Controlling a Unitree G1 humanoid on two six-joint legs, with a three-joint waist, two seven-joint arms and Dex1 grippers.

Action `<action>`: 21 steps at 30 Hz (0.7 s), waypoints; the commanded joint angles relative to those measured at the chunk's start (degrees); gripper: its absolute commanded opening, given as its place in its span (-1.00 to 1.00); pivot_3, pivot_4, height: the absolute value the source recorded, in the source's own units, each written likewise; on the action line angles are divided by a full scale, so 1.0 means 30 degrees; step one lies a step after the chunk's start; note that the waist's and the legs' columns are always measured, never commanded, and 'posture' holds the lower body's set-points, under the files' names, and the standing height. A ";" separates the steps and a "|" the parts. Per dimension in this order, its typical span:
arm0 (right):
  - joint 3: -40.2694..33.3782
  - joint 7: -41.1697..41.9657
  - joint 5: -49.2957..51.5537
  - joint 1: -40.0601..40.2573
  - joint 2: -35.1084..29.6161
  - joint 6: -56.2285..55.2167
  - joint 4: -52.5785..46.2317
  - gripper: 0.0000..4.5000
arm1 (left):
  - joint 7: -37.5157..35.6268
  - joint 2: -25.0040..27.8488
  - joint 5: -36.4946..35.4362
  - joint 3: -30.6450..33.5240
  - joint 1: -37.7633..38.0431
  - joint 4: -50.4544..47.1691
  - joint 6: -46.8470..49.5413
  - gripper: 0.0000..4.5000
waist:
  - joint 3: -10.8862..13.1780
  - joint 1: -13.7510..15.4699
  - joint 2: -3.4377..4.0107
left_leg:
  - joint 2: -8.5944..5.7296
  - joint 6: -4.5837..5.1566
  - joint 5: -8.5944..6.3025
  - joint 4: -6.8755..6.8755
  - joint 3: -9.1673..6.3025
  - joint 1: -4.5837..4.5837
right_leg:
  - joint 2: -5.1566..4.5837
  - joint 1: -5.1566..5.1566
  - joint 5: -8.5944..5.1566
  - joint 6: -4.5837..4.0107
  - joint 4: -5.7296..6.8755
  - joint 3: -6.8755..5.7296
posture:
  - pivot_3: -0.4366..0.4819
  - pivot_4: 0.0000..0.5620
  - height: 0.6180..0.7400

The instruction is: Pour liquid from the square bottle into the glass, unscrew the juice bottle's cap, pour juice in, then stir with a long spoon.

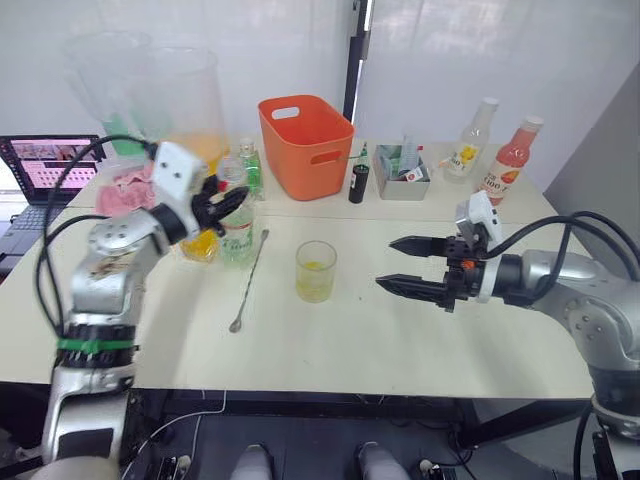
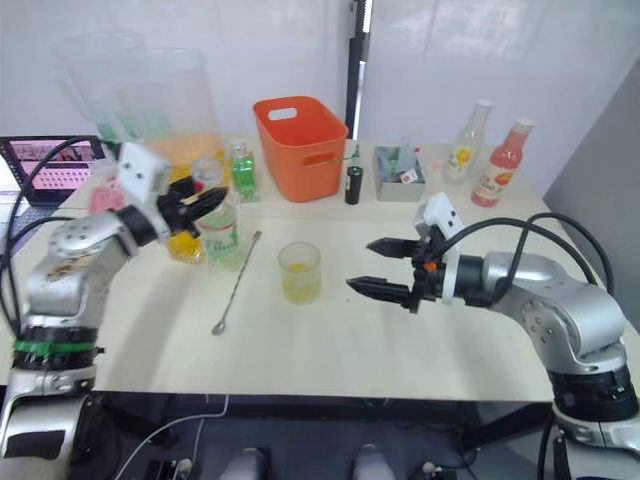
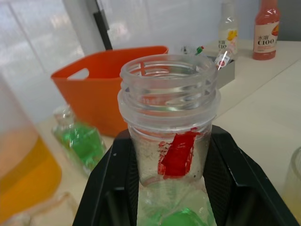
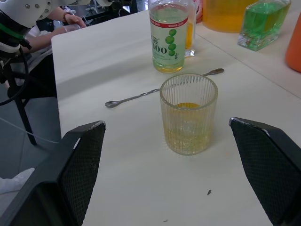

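Observation:
The juice bottle (image 1: 237, 228) stands upright left of centre, its mouth (image 3: 169, 75) open and a red mark on its neck. My left gripper (image 1: 225, 203) is shut on that neck, one finger on each side. The cap is out of view. Right behind it, partly hidden, is the square bottle (image 1: 200, 245) with yellow-orange liquid. The glass (image 1: 316, 270) stands mid-table with a little yellow liquid at the bottom. Between the juice bottle and the glass the long spoon (image 1: 248, 280) lies flat. My right gripper (image 1: 387, 264) hovers open just right of the glass, its fingers (image 4: 80, 160) empty.
Along the back stand an orange basket (image 1: 305, 145), a big pitcher (image 1: 190, 100) with orange liquid, a small green-liquid bottle (image 1: 250, 165), a black vial (image 1: 358, 183), a grey tray (image 1: 400, 182), a yellow-labelled bottle (image 1: 470, 140) and a pink bottle (image 1: 510, 160). A laptop (image 1: 50, 165) sits far left.

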 commanded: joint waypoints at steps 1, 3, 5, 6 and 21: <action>0.0298 0.1114 -0.0277 -0.1222 0.0250 -0.0640 0.0743 0.98 | 0.0432 0.1214 -0.1883 0.2878 0.1043 -0.2576 0.2345 -0.37 | 0.0000 -0.0080 0.0001 | 0.0000 0.0000 0.0000 -0.0001 0.0000 0.0001 | -0.0002 -0.0001 -0.0001 -0.0001 0.0000 0.0001 | -0.05 -0.47 0.70; 0.0628 0.1693 -0.0509 -0.1822 0.0465 -0.0836 0.1425 0.98 | 0.0431 0.1651 -0.2969 0.4229 0.1988 -0.3336 0.3566 -0.37 | 0.0000 -0.0152 0.0001 | 0.0001 0.0001 0.0000 -0.0002 -0.0001 0.0003 | -0.0003 -0.0002 -0.0003 -0.0007 0.0000 -0.0002 | -0.05 -0.47 0.70; 0.0894 0.2505 -0.0520 -0.2269 0.0687 -0.0970 0.1905 0.98 | 0.0224 0.2239 -0.3527 0.5416 0.2800 -0.3469 0.4121 -0.37 | 0.0000 -0.0148 0.0000 | 0.0002 0.0000 0.0000 -0.0001 -0.0003 0.0003 | -0.0004 -0.0001 -0.0009 -0.0016 -0.0001 -0.0012 | -0.05 -0.47 0.70; 0.0976 0.2880 -0.0496 -0.2401 0.0770 -0.1034 0.2033 0.98 | 0.0117 0.2518 -0.3728 0.5845 0.3111 -0.3443 0.4276 -0.37 | 0.0000 -0.0129 0.0000 | 0.0002 0.0000 0.0000 -0.0002 -0.0005 0.0002 | -0.0005 0.0002 -0.0012 -0.0020 -0.0001 -0.0019 | -0.05 -0.47 0.70; -0.0083 0.1920 -0.0990 -0.2335 0.1422 -0.1799 0.0530 0.98 | 0.0096 0.4309 -0.2098 0.7541 0.1458 0.6508 -0.1045 -0.37 | -0.0007 0.0307 -0.0016 | 0.0007 -0.0009 -0.0004 -0.0011 -0.0005 -0.0002 | -0.0011 -0.0012 -0.0090 -0.0173 -0.0007 -0.0059 | -0.05 -0.47 0.70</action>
